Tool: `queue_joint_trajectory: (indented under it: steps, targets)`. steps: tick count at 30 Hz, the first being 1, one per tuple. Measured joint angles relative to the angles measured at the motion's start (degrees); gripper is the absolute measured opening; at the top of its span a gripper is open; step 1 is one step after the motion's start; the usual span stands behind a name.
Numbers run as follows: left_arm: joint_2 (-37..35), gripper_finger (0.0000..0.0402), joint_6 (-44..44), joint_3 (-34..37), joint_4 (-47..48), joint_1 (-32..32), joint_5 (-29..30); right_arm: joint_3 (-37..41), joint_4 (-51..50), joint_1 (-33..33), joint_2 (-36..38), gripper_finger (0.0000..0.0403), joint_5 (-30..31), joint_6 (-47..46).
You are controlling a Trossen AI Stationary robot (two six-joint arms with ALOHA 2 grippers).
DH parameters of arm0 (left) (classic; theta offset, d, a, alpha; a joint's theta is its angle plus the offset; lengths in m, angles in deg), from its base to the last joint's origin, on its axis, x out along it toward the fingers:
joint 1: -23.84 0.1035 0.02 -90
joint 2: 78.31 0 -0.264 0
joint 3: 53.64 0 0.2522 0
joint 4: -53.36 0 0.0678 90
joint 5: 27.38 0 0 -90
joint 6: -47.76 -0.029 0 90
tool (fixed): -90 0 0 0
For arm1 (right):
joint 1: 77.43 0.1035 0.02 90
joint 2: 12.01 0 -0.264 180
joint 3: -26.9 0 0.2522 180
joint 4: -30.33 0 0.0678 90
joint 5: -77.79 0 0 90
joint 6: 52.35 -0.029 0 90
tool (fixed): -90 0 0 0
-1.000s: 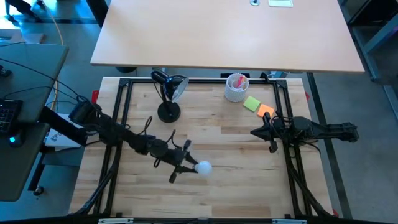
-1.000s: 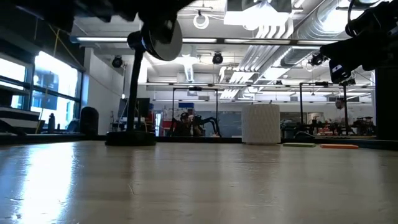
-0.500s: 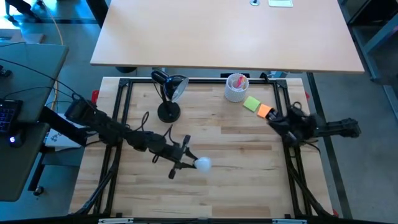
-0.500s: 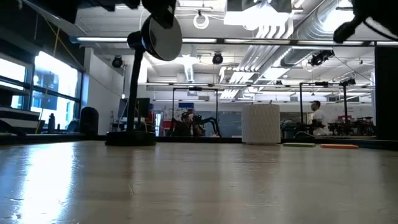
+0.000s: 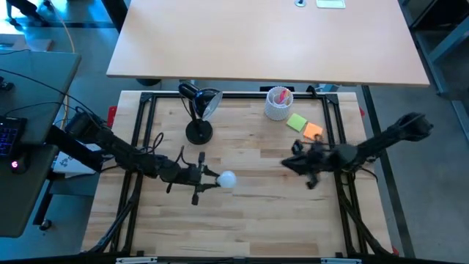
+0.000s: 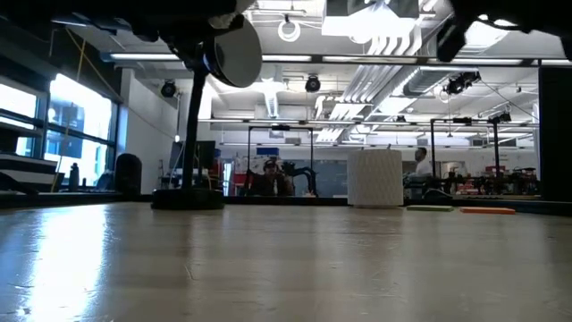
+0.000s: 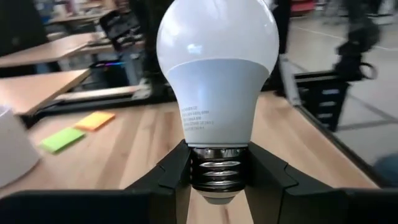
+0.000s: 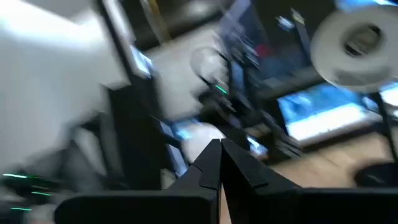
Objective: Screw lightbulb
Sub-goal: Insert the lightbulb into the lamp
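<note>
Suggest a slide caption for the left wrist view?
Left gripper clamps the lightbulb by its silvery screw base, glass dome pointing away, above the wooden table.

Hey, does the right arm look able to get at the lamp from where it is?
Probably yes: the right gripper is shut on nothing, and bare table lies between it and the lamp; the lightbulb sits off that line.

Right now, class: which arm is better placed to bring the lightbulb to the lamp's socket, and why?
The left. Its left gripper already clamps the lightbulb by its screw base, just in front of the lamp. The right gripper is shut, holds nothing and sits farther off.
</note>
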Motion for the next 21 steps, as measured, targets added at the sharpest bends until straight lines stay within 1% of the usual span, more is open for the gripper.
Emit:
queue_joint_trajectory:
  steps: [1,5,8,9,12,14,18,21]
  targets:
    - [0.0,0.0105,0.6,0.0,0.4,0.0,1.0,-2.6,-2.0,-0.5,-2.4,0.0004,0.7,1.8]
    - [-0.1,0.0106,3.9,0.0,1.0,0.0,1.4,-12.6,-11.9,-1.9,-9.4,0.0004,0.6,9.4]
    - [-0.1,0.0106,7.3,0.0,1.7,0.0,1.4,-20.6,-21.9,-1.9,-13.3,0.0004,0.1,8.7]
    - [-0.1,0.0106,8.5,0.0,2.2,0.0,1.4,-23.3,-25.6,-1.8,-14.1,0.0004,-1.1,8.2]
    - [-0.1,0.0107,12.2,0.0,4.1,0.0,1.4,-32.4,-39.5,-1.8,-16.4,0.0004,-7.0,10.0]
    - [-0.1,0.0107,14.2,0.0,5.3,0.0,1.4,-38.5,-50.0,-1.7,-17.6,0.0004,-9.0,11.9]
    - [-0.1,0.0107,15.9,0.0,6.8,0.0,1.4,-51.6,-69.3,-1.9,-20.5,0.0012,-9.0,12.4]
    - [-0.1,0.0107,16.2,0.0,7.1,0.1,1.7,-60.0,-81.1,-2.3,-23.7,0.0045,-8.9,14.1]
